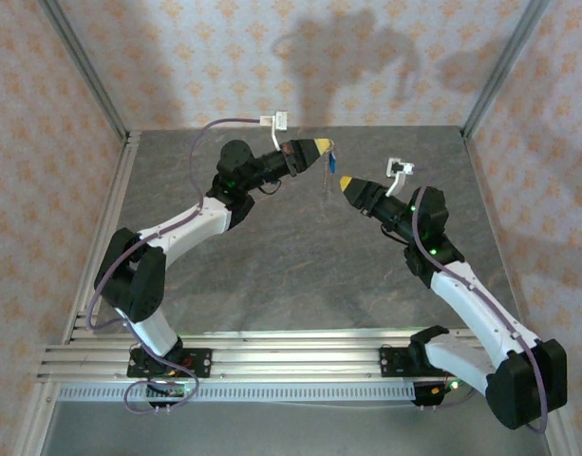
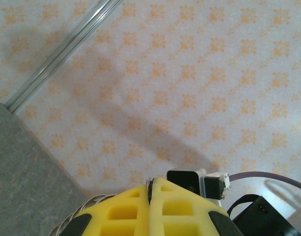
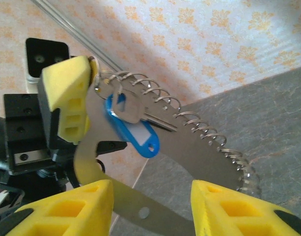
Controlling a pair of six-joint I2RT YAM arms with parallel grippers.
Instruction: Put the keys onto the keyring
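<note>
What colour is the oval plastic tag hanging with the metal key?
The oval plastic tag is bright blue; it is clearest in the right wrist view.

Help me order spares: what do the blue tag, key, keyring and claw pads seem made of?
Blue tag: glossy plastic, smooth with soft highlights.
Key: pale metal with a brushed silver sheen.
Keyring: a flat grey strip carrying a thin wire coil. Both look like metal, and the loops glint.
Claw pads: matt yellow with moulded cells, likely rubber or printed plastic, though the look leaves it open.
</note>
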